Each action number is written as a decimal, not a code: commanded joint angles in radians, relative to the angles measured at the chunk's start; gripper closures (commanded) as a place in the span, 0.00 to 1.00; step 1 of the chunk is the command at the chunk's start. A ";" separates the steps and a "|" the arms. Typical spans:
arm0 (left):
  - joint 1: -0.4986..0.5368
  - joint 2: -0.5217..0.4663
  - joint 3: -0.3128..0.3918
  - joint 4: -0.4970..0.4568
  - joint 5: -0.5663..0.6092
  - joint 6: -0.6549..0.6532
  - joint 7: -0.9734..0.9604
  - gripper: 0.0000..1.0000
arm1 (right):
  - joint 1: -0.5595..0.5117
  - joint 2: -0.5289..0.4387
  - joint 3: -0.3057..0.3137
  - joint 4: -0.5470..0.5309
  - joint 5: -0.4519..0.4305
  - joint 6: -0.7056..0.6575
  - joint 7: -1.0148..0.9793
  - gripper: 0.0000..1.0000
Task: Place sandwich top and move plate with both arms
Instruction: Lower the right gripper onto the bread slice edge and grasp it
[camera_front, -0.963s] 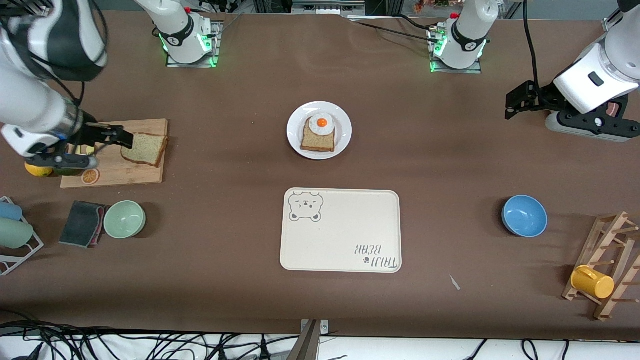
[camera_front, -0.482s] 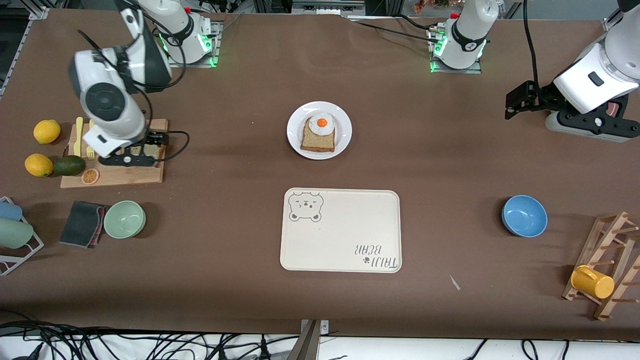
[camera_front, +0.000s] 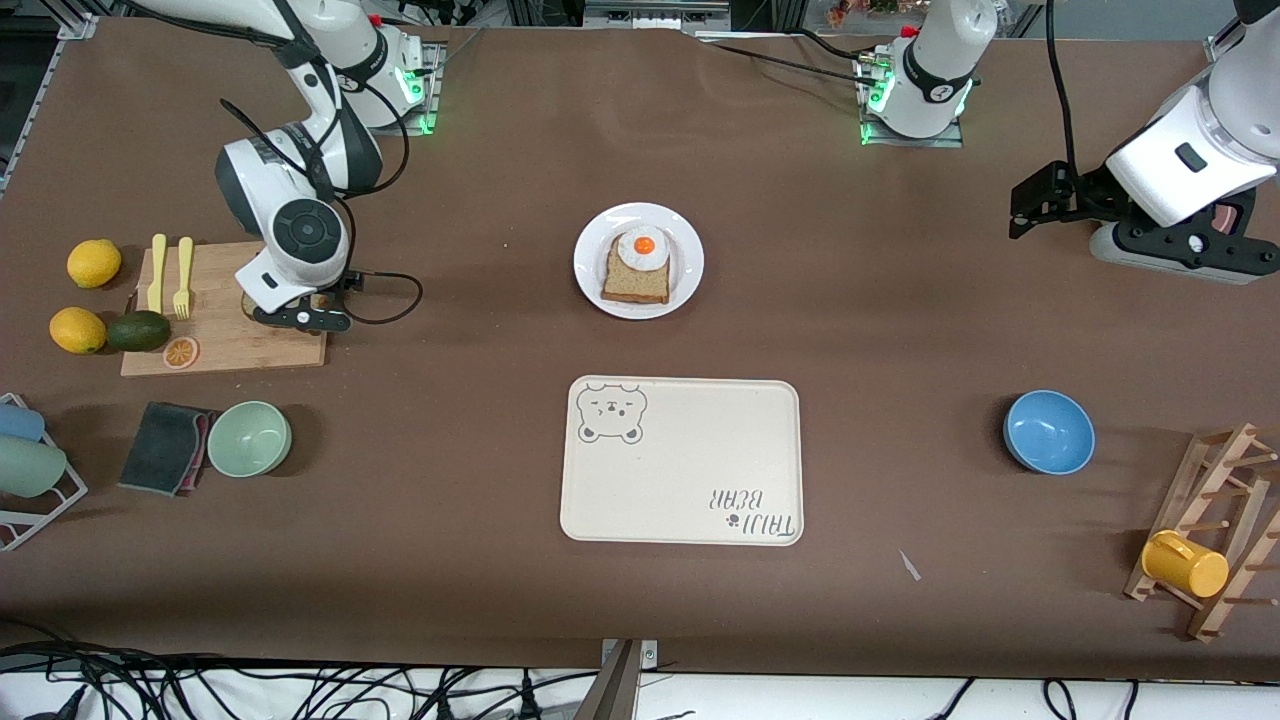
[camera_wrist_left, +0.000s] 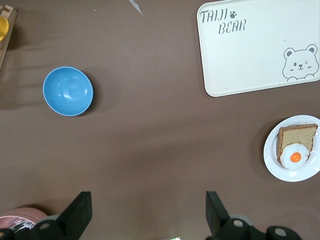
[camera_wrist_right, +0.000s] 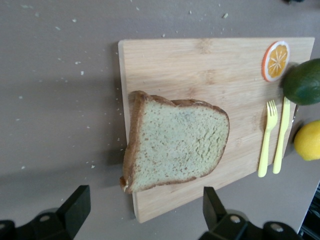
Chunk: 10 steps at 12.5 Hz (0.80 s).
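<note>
Hovering over the wooden cutting board (camera_front: 225, 340) at the right arm's end of the table, the right gripper (camera_front: 300, 315) hides most of the sandwich top in the front view. The plate (camera_front: 690, 262) sits mid-table, well apart from the board, bearing a bread slice with a fried egg (camera_front: 637, 265). Nearer the camera lies the cream bear-print tray (camera_front: 683, 460). The left gripper (camera_front: 1030, 205) waits above bare table at the left arm's end — its fingers are too dark to read from here. A blue bowl (camera_front: 1048, 431) stands nearer the camera than that gripper; a green bowl (camera_front: 249, 438) stands nearer the camera than the board.

Left wrist view: the left gripper (camera_wrist_left: 149, 212) has its jaws spread wide, nothing between them, over brown tabletop. The blue bowl (camera_wrist_left: 67, 91), the tray (camera_wrist_left: 260, 46) and the plate (camera_wrist_left: 272, 162) with the egg-topped slice (camera_wrist_left: 297, 146) all show.

Right wrist view: the right gripper (camera_wrist_right: 144, 206) is open and empty, both fingers apart above the board (camera_wrist_right: 210, 65). The sandwich top (camera_wrist_right: 175, 142) lies flat on the board, one crust edge hanging slightly past the board's rim — untouched by the fingers. A yellow fork (camera_wrist_right: 266, 138) and knife (camera_wrist_right: 280, 135) rest beside it on the board.
</note>
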 joint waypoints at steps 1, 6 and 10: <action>-0.005 0.010 -0.003 0.030 0.028 -0.020 -0.002 0.00 | -0.001 0.037 0.005 -0.018 -0.074 0.011 0.104 0.01; -0.006 0.008 -0.005 0.029 0.028 -0.023 -0.004 0.00 | -0.001 0.149 0.027 -0.038 -0.195 0.039 0.252 0.01; -0.006 0.008 -0.005 0.030 0.022 -0.023 -0.002 0.00 | -0.001 0.202 0.030 -0.041 -0.266 0.033 0.356 0.13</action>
